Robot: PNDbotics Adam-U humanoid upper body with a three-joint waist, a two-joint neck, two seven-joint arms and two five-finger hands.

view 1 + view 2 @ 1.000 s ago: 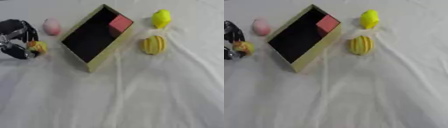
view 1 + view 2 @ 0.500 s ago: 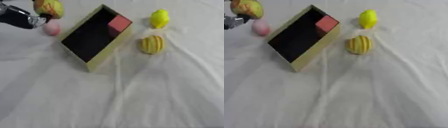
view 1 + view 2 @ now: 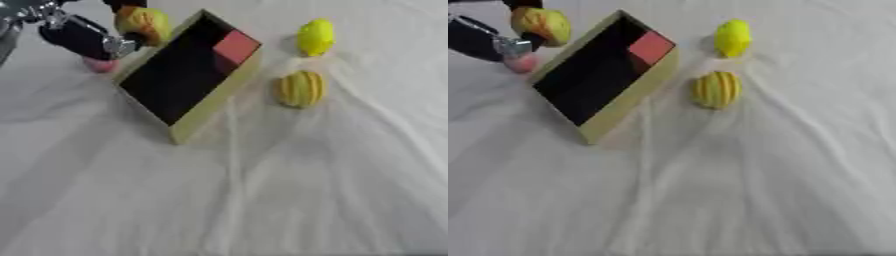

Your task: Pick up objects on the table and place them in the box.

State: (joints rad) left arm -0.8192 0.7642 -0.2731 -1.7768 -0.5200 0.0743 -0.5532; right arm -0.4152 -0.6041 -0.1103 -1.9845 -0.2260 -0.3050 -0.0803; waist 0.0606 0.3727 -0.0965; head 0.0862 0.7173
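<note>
A small rounded fruit [image 3: 144,23], yellow with an orange-brown blush, sits in the upper left of the frame, pinched between the curled fingers of the left hand [image 3: 87,37], just beside the box's upper left wall. The box [image 3: 194,127] lies askew on the bench, tan outside, black inside, with a red block [image 3: 235,46] in its top corner. A pink rounded thing [image 3: 99,64] peeks out under the hand, on the white cloth [image 3: 289,190] left of the box. To the right of the box rests a ribbed yellow fruit [image 3: 301,88], and above it a smooth bright yellow one [image 3: 315,37], both apart from the box.
</note>
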